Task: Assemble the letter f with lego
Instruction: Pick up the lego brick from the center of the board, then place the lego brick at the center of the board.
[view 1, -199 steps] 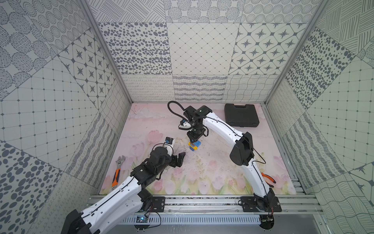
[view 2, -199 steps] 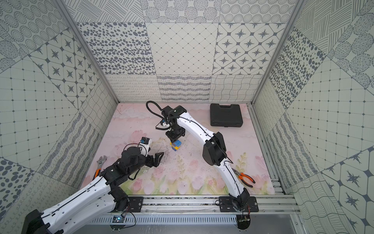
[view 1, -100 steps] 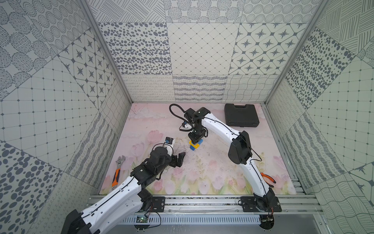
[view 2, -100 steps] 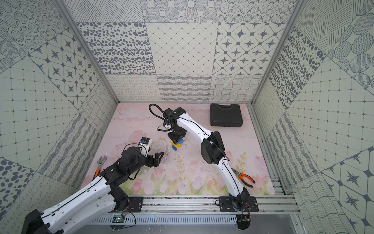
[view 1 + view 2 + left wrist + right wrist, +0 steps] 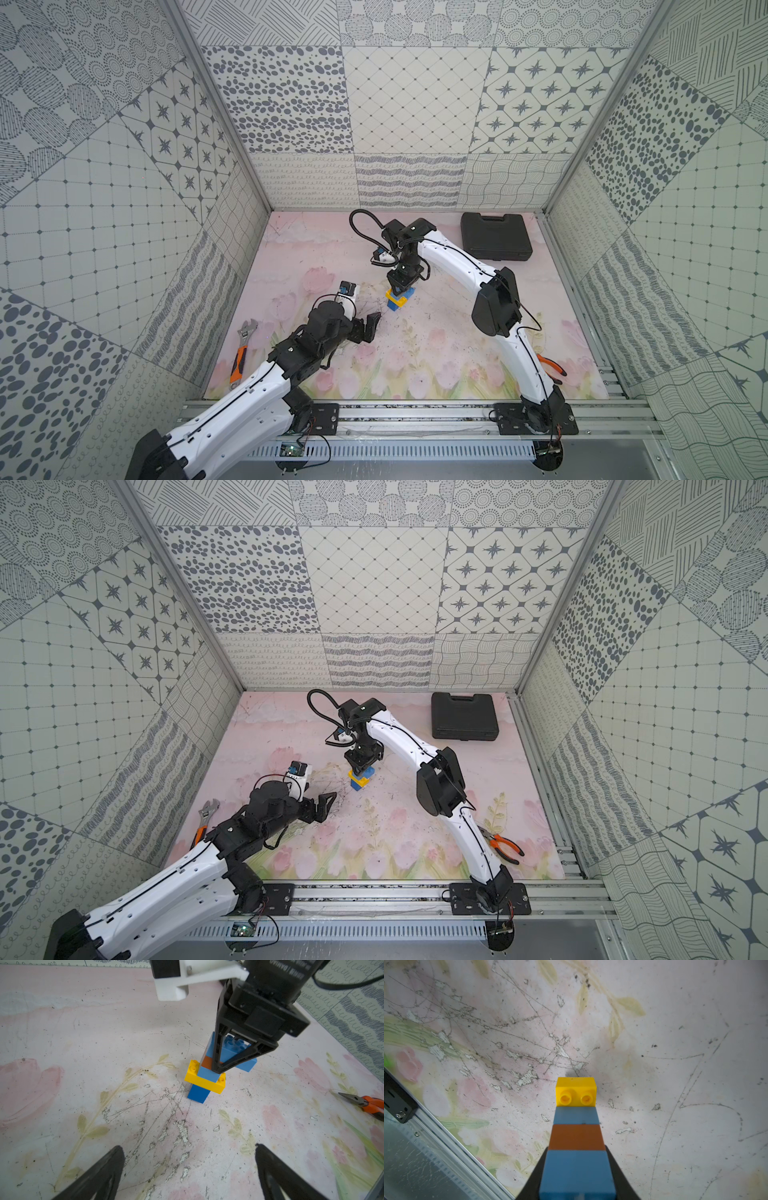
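Right end effector (image 5: 576,1174) clasps half-hidden long blue brick (image 5: 246,1064); left end effector (image 5: 189,1155) gapes

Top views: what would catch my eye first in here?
A small lego tower of blue and yellow bricks stands on the flowered mat, with the right gripper clamped on its top. The left gripper gapes open nearby, empty. All around are boldly patterned grey-and-white walls.

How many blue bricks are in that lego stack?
3: one blue brick at the bottom, another between the yellow brick and brown brick, and a long blue brick on top, in the right hand. None seems fully hidden.
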